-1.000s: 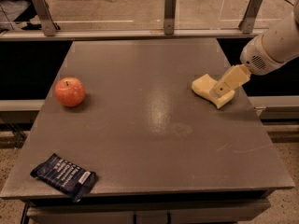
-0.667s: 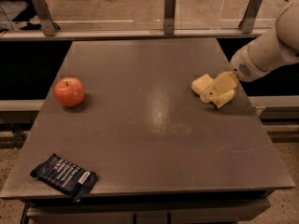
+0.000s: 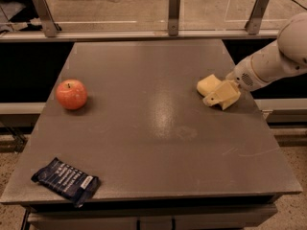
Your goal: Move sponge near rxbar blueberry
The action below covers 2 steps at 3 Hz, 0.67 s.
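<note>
Foil, dark navy and crinkled, wraps the flat rxbar blueberry (image 3: 65, 181), lying on the grey surface (image 3: 158, 143) well apart from the gripper (image 3: 223, 96), nearer and leftward. The round red apple (image 3: 72, 94) sits far left. The pale yellow foam sponge (image 3: 208, 84) touches the gripper; whether it is gripped, I cannot tell. This looks like the grasping step; next comes a long carry to the wrapper.

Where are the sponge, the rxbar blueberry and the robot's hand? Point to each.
sponge (image 3: 206, 84): camera view, its uncovered left end.
rxbar blueberry (image 3: 65, 181): camera view, middle of the wrapper.
hand (image 3: 221, 97): camera view, its tip, at the sponge's right side.
</note>
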### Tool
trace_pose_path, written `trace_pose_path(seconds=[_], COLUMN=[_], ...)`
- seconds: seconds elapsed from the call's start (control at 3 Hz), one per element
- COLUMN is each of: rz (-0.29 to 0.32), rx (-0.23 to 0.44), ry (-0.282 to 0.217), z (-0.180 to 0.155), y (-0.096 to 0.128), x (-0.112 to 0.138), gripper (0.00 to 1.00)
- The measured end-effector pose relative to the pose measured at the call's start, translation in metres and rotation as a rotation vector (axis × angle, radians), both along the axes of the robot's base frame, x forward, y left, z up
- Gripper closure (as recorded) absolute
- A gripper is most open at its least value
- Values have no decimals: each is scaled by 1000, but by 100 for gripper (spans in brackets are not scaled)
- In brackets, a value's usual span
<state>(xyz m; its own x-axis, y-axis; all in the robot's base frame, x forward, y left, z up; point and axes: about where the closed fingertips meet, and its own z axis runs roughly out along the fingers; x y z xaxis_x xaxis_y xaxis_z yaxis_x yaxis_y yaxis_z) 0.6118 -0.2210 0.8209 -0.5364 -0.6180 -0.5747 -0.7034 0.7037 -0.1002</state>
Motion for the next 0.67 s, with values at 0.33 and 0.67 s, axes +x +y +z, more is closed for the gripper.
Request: trace_pose_path(seconds=[0.33,0.67], rz=[0,0], rx=[2,2], ry=[0,0], z=[5,12], y=[0,0], x=[0,0], gripper=[64,85])
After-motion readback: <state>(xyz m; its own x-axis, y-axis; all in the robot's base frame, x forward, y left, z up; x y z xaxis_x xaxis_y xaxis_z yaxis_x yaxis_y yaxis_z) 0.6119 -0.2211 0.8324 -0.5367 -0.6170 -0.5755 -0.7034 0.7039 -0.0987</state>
